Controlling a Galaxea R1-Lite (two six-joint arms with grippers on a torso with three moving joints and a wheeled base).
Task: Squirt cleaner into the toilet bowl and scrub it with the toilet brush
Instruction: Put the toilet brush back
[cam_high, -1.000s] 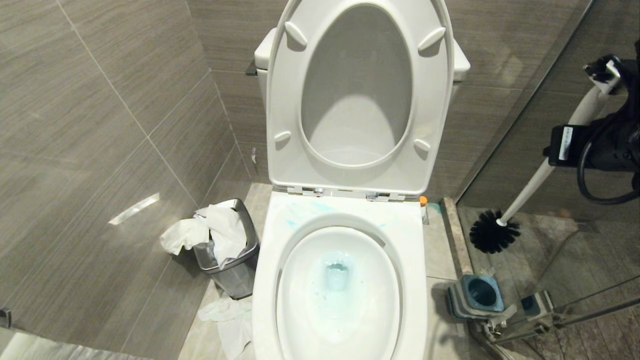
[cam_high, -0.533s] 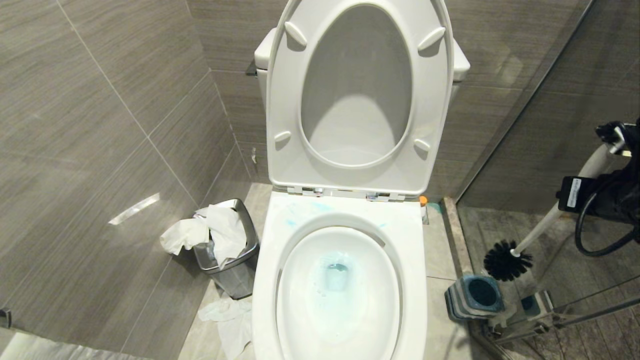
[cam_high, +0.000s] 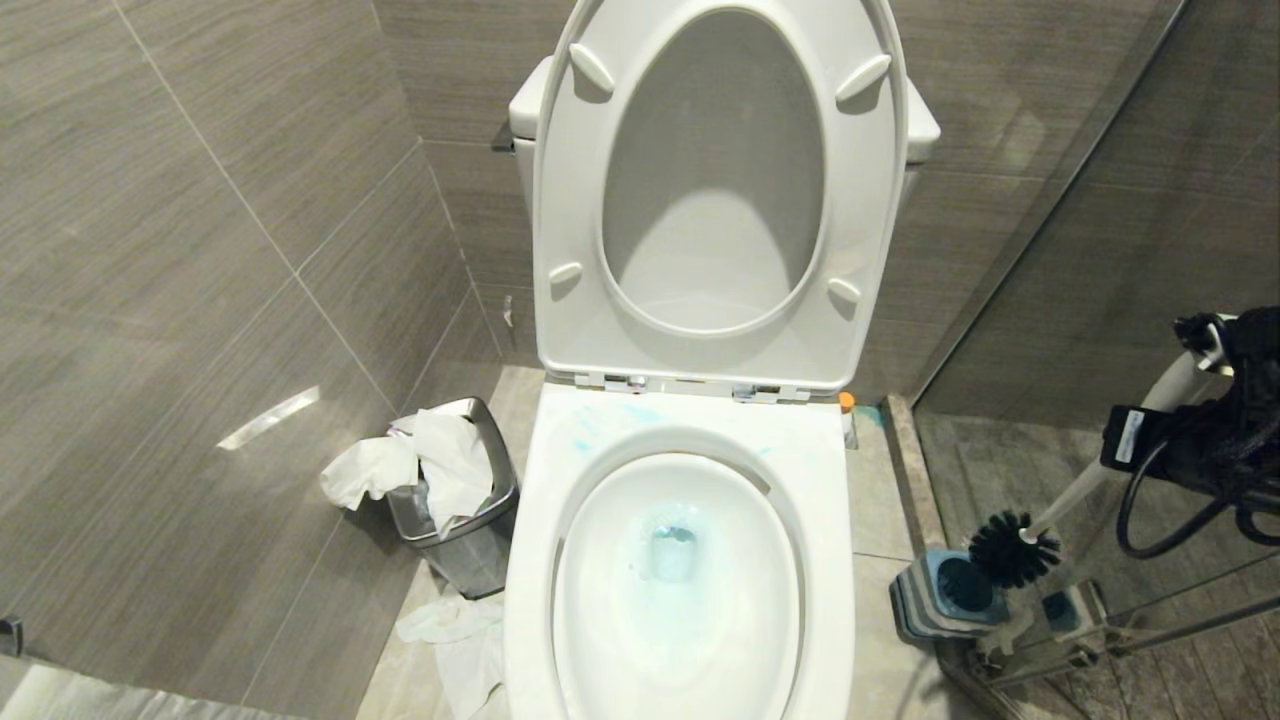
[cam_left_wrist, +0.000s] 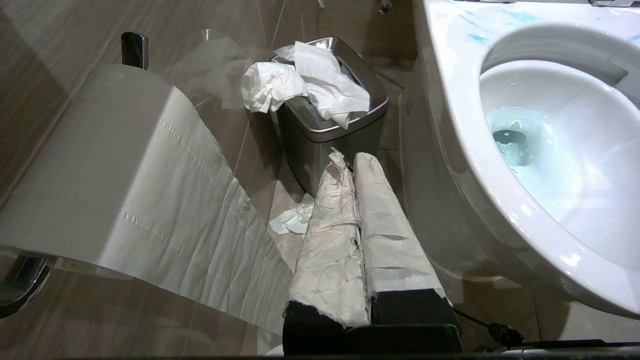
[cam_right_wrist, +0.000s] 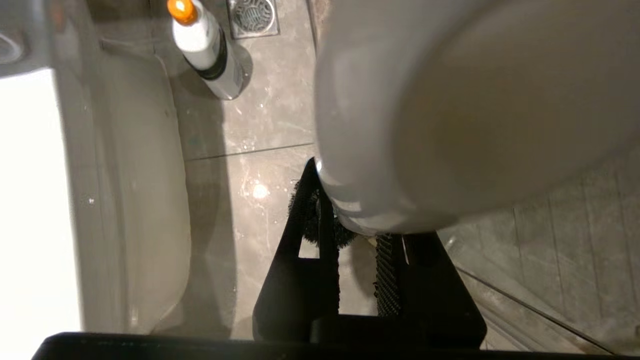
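- Right tool (cam_high: 1165, 425) clenched on toilet brush (cam_high: 1014, 549) handle, far right; black head hangs just over holder (cam_high: 948, 590) mouth, right of toilet bowl (cam_high: 680, 590).
- Risk: tilted handle catches holder rim, tips it, drips on floor.
- Left tool (cam_left_wrist: 356, 165) clenched empty, near bin (cam_left_wrist: 330, 135).
- Hidden: grip point behind the knob in the right wrist view.

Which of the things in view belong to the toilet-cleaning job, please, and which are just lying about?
Job: toilet bowl; blue cleaner in its water; toilet brush, held by the right gripper; brush holder.

Lying about: steel bin; crumpled tissues; toilet roll; orange-capped bottle.
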